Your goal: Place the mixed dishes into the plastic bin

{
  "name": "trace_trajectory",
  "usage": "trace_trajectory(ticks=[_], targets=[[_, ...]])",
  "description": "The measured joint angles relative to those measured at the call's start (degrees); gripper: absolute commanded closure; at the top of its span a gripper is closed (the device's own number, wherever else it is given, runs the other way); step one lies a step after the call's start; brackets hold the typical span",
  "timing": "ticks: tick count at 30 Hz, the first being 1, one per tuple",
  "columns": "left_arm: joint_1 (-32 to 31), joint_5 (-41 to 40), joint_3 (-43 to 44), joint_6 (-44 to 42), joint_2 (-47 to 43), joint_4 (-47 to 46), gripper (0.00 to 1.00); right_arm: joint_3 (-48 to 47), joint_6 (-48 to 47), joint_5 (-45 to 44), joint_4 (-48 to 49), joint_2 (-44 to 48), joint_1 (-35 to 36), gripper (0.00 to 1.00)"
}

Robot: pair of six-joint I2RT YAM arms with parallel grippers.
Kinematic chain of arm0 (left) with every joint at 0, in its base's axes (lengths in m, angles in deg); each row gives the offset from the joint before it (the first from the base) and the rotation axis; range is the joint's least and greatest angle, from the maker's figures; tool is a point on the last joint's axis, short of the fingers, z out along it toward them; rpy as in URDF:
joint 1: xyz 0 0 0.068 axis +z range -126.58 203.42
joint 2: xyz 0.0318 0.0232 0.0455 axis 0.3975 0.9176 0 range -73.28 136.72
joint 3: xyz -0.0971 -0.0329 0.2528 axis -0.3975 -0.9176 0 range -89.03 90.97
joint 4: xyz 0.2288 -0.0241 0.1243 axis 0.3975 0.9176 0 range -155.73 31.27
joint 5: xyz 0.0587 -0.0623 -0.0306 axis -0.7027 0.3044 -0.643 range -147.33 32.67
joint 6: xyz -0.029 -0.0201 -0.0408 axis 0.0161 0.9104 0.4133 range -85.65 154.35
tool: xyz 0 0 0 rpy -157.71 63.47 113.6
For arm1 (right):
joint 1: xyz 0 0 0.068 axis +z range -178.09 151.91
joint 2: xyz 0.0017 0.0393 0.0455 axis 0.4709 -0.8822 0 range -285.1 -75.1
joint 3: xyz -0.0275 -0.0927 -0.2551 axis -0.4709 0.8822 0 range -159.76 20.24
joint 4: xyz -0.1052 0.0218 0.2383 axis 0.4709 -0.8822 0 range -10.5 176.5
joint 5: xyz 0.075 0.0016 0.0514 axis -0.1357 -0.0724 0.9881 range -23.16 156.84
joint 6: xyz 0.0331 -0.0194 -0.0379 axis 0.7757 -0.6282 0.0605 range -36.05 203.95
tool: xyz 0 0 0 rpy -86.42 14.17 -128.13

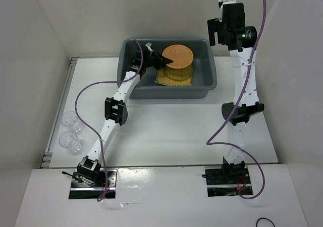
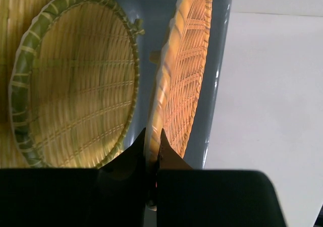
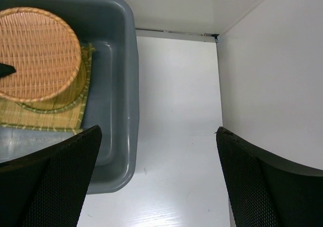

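The dark grey plastic bin (image 1: 209, 80) stands at the back of the table. My left gripper (image 1: 160, 60) reaches into it from the left, shut on the rim of the orange-brown woven tray (image 1: 178, 56), which hangs tilted above the yellow tray (image 1: 180, 74) and the tan mat (image 1: 171, 80). In the left wrist view the gripper (image 2: 153, 136) pinches the orange tray (image 2: 184, 70) edge-on, and the yellow tray (image 2: 75, 80) lies flat below. Two clear glasses (image 1: 70, 119) (image 1: 70, 141) stand at the table's left edge. My right gripper (image 3: 157, 131) is open and holds nothing, high beside the bin's right end.
White walls close the table in on the left, back and right. A metal rail (image 1: 59, 116) runs along the left edge behind the glasses. In the right wrist view the bin (image 3: 123, 86) fills the left side, with white table (image 3: 176, 111) and a wall (image 3: 272, 75) on the right.
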Motion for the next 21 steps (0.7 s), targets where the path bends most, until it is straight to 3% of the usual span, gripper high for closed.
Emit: trace_trajectory(ticks=[10,13,14,21], targets=[[0.0,-1.7,0.26,2.78,0.11,-0.81,0.98,0.02,-0.42,-0.15,0.0,-0.2,0.0,0.02],[-0.02,-1.95,0.26,2.71,0.11,-0.22,0.92,0.02,-0.46,-0.13,0.0,-0.44,0.0,0.02],[-0.02,-2.01,0.26,2.69,0.11,-0.04,0.79,0.0,-0.55,-0.11,0.0,-0.55,0.0,0.02],[-0.02,-1.97,0.28,2.56,0.11,4.61,0.8,-0.48,-0.59,0.37,-0.02,-2.03,0.0,0.02]])
